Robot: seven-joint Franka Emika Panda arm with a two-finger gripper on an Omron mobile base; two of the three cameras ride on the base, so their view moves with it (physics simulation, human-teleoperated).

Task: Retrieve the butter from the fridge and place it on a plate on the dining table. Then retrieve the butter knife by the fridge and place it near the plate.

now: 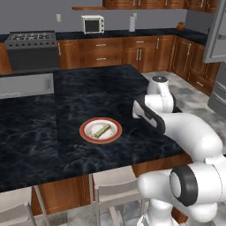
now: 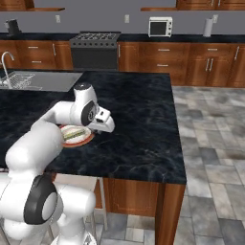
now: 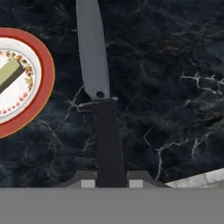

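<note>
The butter knife [image 3: 98,87], with a grey blade and a black handle, hangs just above the dining table [image 3: 170,65]. My gripper [image 3: 111,181] is shut on its handle, and the blade points away from the hand. Left of the blade lies the plate [image 3: 46,74] with the butter [image 3: 11,74] on it. From the left base view, the plate [image 1: 86,128] with the butter [image 1: 102,130] sits near the table's [image 1: 88,88] front edge, with my hand right of it. In the right base view my gripper [image 2: 107,127] hovers beside the plate [image 2: 85,139]. The fridge [image 1: 217,39] shows at the far right.
Pale stools [image 1: 115,185] stand under the table's near edge. A sink [image 2: 43,80] is set into the table at its left. A stove [image 2: 95,45], a microwave [image 2: 160,26] and wooden cupboards line the back wall. Tiled floor [image 2: 210,143] lies to the right.
</note>
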